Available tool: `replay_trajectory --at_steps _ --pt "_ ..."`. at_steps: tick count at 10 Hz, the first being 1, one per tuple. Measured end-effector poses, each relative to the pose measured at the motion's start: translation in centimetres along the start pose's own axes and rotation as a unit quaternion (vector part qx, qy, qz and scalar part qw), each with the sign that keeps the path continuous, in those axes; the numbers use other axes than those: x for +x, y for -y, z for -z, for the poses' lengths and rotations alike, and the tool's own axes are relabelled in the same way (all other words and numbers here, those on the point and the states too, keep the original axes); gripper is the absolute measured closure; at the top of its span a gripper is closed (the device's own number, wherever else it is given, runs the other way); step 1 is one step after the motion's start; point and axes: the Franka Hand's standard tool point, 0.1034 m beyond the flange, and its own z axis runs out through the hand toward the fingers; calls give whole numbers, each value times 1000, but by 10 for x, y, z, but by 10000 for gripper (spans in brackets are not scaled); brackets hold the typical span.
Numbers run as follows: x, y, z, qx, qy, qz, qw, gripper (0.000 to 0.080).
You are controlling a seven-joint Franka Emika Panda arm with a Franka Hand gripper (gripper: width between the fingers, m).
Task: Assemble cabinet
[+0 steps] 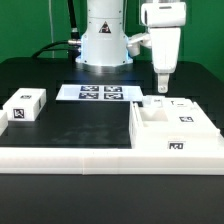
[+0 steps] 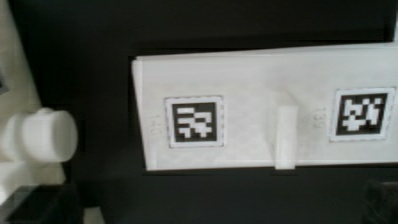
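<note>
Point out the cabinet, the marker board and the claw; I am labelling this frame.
cabinet (image 1: 155,143): exterior view, on its white front wall.
marker board (image 1: 100,93): exterior view, at its middle, among the tags.
claw (image 1: 161,85): exterior view, midway between its fingertips, above the cabinet.

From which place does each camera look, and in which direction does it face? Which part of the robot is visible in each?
Exterior view: sits across the table from the arm's base, slightly raised and facing it; the arm and end effector show above the cabinet.
Wrist view: sits on the wrist, looking straight down at a white tagged surface; the two dark fingertips show at the bottom corners.
Shared: probably the cabinet, since the end effector hangs over its far edge.
</note>
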Motion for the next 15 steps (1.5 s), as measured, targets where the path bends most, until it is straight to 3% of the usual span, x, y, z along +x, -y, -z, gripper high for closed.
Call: replay_trajectory --at_steps 3,9,11,12,14,15 --pt "-3 7 -16 11 -4 -6 1000 2" --pt "-8 18 -31 31 -2 -12 999 2" --pt "-9 21 -35 36 -2 -12 999 257" --pt "-8 22 -36 36 -2 -13 999 257" --pt "-8 23 -37 37 -2 -13 999 576" --pt "-9 23 -37 38 -2 -13 999 576"
